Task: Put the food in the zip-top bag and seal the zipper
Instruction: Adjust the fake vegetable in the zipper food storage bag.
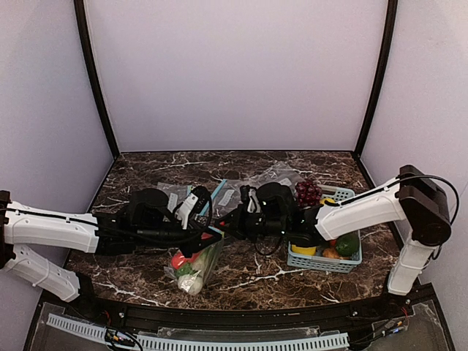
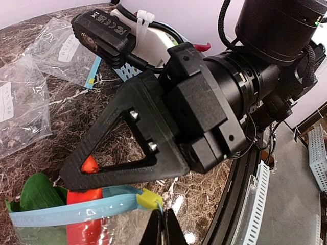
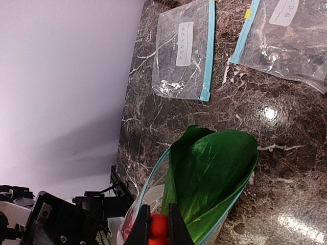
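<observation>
Now, your right hand (image 3: 159,218) is clamped on the red-orange vegetable (image 3: 159,230) in the mouth of the zip-top bag (image 1: 196,269) on the counter (image 3: 286,168); push it fully inside before releasing. Your left hand (image 2: 162,229) sits shut at the zipper (image 2: 76,210) end.

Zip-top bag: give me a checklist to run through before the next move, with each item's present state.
1. Leafy vegetable inside the zip-top bag: not ok, it sticks out of the mouth.
2. Red-orange vegetable fully inside: not ok, its end pokes past the zipper, between the closed fingers of the right gripper.
3. Cucumber inside: cannot tell, none is visible.
4. Zipper sealed: not ok, the mouth gapes in the right wrist view.
5. Left gripper holding the bag: cannot tell; it is shut beside the yellow slider.
</observation>
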`<action>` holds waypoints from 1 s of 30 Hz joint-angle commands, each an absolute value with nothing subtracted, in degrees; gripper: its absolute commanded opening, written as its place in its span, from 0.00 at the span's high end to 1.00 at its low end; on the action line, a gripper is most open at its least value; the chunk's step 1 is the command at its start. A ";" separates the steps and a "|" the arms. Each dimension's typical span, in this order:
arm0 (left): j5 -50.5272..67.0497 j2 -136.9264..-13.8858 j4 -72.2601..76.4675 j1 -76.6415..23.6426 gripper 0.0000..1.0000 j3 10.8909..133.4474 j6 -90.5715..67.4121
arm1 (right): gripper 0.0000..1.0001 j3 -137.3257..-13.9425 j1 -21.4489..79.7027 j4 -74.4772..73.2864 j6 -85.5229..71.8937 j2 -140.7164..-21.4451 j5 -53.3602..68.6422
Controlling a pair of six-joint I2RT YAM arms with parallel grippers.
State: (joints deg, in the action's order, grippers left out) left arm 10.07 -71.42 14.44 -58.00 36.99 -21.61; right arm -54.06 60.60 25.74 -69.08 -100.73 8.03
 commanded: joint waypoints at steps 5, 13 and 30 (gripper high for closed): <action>12.17 -73.50 24.61 -57.54 0.99 40.89 -20.15 | 1.00 -57.47 65.24 16.88 -66.33 -101.99 3.44; 12.22 -75.39 26.13 -57.53 0.99 43.29 -20.07 | 1.00 -59.11 66.60 13.99 -65.56 -102.44 -0.97; 14.14 -78.51 29.44 -57.40 0.99 47.86 -23.39 | 1.00 -62.03 68.94 7.31 -63.30 -103.04 -14.79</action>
State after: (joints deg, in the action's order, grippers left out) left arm 13.54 -80.31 16.64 -57.84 42.28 -22.65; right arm -60.75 65.19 11.86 -64.97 -100.73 -11.81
